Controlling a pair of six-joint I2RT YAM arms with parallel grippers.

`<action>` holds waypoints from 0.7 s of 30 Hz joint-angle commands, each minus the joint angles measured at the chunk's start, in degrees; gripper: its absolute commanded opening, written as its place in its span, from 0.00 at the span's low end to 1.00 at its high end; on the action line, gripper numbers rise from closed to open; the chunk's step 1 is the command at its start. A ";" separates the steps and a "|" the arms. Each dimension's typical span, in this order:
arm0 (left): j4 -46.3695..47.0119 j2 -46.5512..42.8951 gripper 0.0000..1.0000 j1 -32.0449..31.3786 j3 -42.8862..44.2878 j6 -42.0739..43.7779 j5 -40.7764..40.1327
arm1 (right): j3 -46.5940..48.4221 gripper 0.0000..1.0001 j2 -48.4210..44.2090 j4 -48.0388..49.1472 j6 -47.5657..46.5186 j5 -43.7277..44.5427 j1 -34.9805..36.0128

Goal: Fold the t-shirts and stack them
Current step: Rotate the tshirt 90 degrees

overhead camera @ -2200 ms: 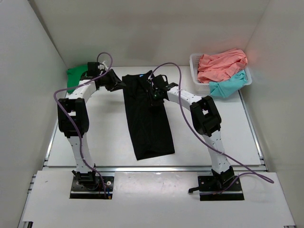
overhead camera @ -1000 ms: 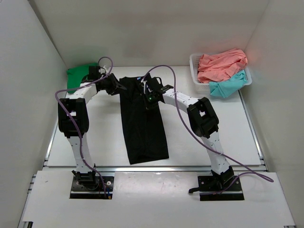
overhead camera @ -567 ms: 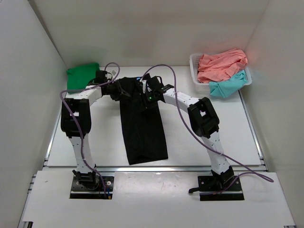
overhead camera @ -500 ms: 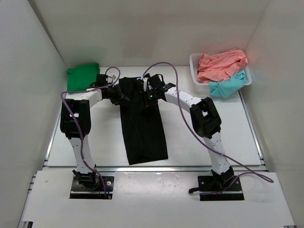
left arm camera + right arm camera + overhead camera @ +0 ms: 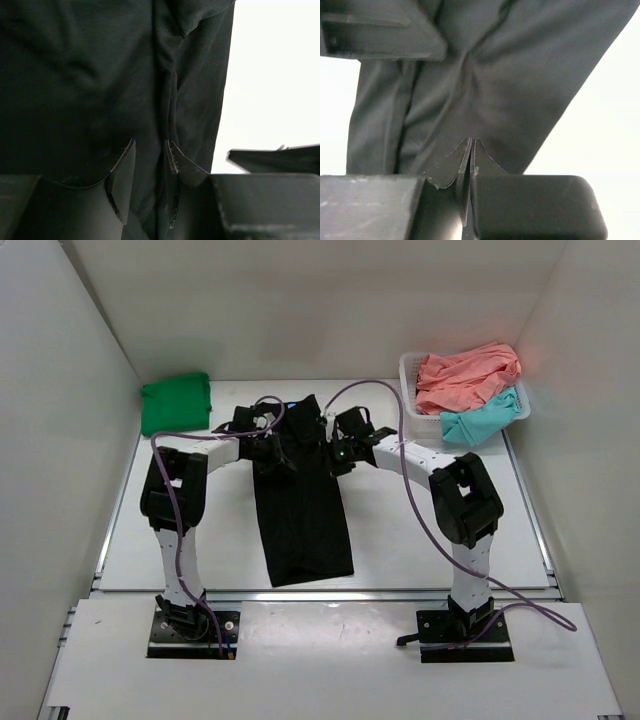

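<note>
Black t-shirt (image 5: pixel 303 520) lies as a narrow lengthwise strip mid table (image 5: pixel 220 540). We have left gripper (image 5: pixel 149 150) and right gripper (image 5: pixel 471 145) over it, neither holding cloth, likely to grip it for the crosswise fold.

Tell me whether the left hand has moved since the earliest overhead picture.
Yes. The left hand has shifted right, away from the green t-shirt and nearer the white basket, over the black t-shirt.
</note>
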 commanded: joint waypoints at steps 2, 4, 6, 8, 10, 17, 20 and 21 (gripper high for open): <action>-0.97 3.78 0.40 -1.70 4.09 0.73 -1.01 | -4.30 0.00 -2.81 3.32 2.04 -0.78 1.39; -0.53 5.18 0.40 -2.23 5.15 0.46 -1.28 | -5.97 0.00 -2.73 3.42 1.70 -0.96 1.56; -0.79 6.68 0.40 -2.49 7.60 0.55 -1.28 | -7.20 0.00 -2.29 2.98 1.96 -0.34 2.44; -3.50 9.75 0.40 -2.84 10.94 1.07 -1.45 | -8.34 0.00 -1.94 2.45 2.31 -0.34 2.18; -5.87 12.91 0.39 -3.20 17.60 1.77 -1.53 | -8.17 0.00 -1.15 2.63 3.45 -0.25 1.65; -22.90 32.84 0.39 -4.60 55.26 4.59 -0.58 | -5.19 0.00 2.89 0.34 3.10 1.95 0.96; -30.21 43.05 0.39 -4.17 76.79 3.19 0.47 | -2.47 0.00 4.30 0.08 1.79 1.51 -0.45; -32.32 45.51 0.38 -3.47 80.44 1.36 1.79 | -0.72 0.00 4.39 -0.10 0.91 1.25 -0.63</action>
